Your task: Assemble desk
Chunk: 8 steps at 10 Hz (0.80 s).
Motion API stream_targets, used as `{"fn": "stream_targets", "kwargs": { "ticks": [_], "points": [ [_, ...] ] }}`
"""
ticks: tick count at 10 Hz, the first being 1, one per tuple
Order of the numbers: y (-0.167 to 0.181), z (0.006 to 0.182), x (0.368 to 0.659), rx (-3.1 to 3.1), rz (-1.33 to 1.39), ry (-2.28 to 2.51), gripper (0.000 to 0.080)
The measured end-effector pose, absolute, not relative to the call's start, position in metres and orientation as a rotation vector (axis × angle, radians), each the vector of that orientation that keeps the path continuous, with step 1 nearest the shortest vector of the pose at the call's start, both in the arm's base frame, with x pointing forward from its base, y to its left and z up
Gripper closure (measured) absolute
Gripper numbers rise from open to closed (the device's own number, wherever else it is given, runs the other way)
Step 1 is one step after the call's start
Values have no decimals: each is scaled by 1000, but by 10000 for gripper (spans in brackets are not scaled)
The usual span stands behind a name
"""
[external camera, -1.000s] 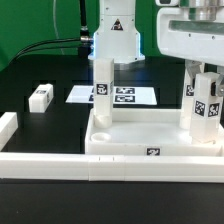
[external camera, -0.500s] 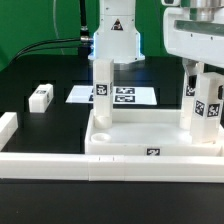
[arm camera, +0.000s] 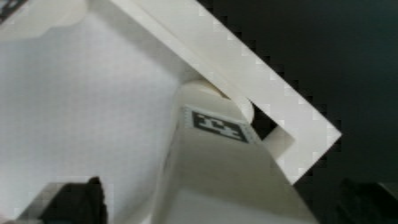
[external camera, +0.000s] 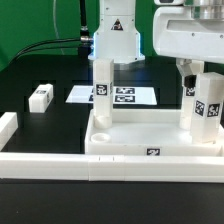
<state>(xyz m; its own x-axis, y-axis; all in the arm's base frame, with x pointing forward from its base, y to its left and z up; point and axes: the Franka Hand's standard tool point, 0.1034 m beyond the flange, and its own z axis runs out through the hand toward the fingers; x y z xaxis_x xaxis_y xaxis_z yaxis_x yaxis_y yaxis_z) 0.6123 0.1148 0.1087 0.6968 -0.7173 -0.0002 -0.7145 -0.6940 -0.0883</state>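
Desk slab [external camera: 150,132] lies rim-up on the tabletop [external camera: 45,125], just behind the front rail [external camera: 60,165]. Left leg [external camera: 101,90] stands upright in its far corner. The jaws sit over the top of the right leg [external camera: 205,105], but they are open and do not clamp it. We'd hold that leg vertical and seat it fully. Loose leg [external camera: 40,96] comes next.

Panda arm [external camera: 118,42]: glossy white rounded shell, its segments divided by dark seams, with a small dark mark on the upper link. Gripper [external camera: 198,70]: boxy pale grey-white housing with rounded corners and dark fingers [external camera: 188,68] beneath. In the wrist view the fingertips [arm camera: 71,200] appear black, though blurred.
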Motion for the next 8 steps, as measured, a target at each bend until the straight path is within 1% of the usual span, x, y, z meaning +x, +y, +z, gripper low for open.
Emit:
{"fn": "stream_targets", "kwargs": {
  "ticks": [5, 8],
  "points": [
    [122, 108, 610, -3099, -93, 417, 150],
    [122, 108, 610, -3137, -96, 82, 150]
  ]
}}
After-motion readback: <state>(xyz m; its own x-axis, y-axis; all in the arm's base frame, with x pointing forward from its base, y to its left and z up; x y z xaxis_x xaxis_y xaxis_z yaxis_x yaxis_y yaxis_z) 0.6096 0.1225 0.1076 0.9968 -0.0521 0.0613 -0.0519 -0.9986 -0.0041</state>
